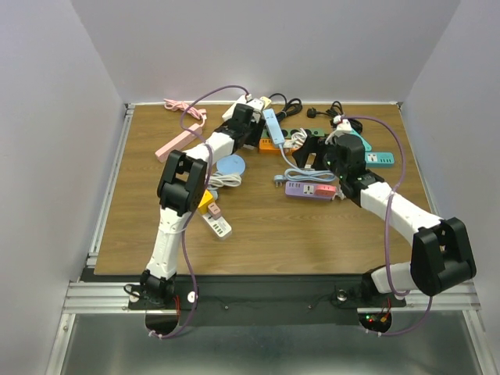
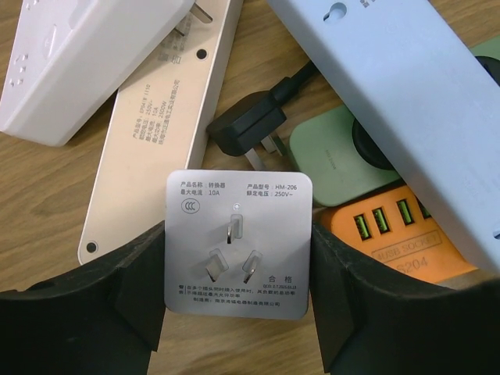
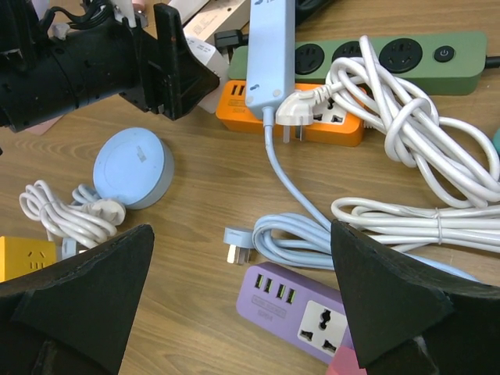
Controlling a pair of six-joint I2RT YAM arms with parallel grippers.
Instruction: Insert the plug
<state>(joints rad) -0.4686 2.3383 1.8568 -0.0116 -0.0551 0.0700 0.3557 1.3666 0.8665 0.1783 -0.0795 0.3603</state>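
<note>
A grey square plug adapter [image 2: 238,242] lies on the wood with its three prongs facing up in the left wrist view. My left gripper [image 2: 238,277] stands over it at the back of the table [image 1: 248,129]. Its two black pads press the adapter's left and right edges. A black plug [image 2: 246,125] on a black cord lies just beyond the adapter. My right gripper [image 3: 242,297] hangs open above a purple power strip [image 3: 305,308] and a pale blue plug [image 3: 237,241], holding nothing.
Round the adapter lie a beige strip [image 2: 156,133], a white strip [image 2: 86,62], a pale blue strip [image 2: 422,101], a green strip [image 2: 336,156] and an orange USB strip [image 2: 391,234]. A round blue hub [image 3: 133,166] and white cable coils [image 3: 414,117] lie mid-table.
</note>
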